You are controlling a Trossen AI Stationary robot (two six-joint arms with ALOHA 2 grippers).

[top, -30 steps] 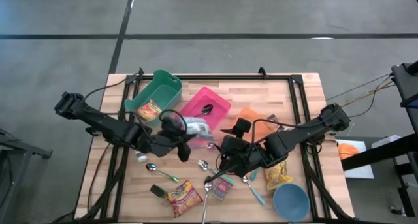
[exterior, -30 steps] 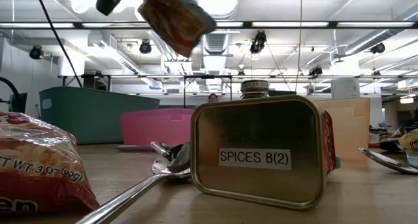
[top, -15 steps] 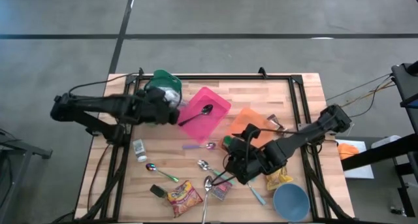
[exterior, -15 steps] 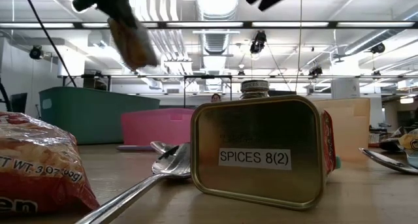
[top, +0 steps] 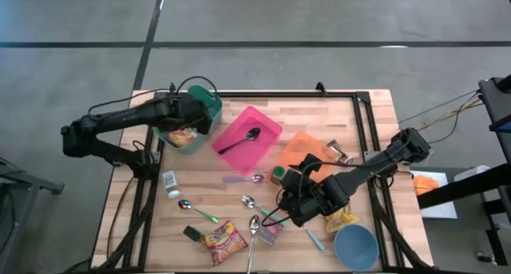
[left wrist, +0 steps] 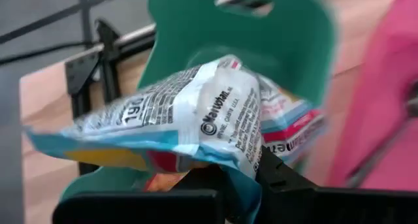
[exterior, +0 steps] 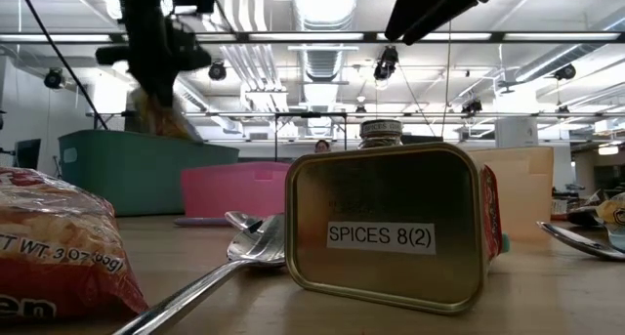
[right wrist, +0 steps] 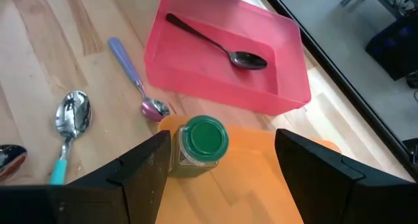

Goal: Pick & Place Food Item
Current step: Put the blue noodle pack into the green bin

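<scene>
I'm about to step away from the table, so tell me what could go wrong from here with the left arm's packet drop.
The left claw pinches only one edge of the packet, so the packet may swing or slip before it is down in the green bin. The bin already holds another packet, so the new one might land crooked on it. The right claw is open above the green-lidded jar and could tip it.

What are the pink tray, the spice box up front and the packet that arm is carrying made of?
Pink tray: probably plastic, smooth, moulded in one piece. Spice box: looks like metal, brassy sheen. Packet in the left gripper: thin printed plastic film, crinkled and glossy.
</scene>
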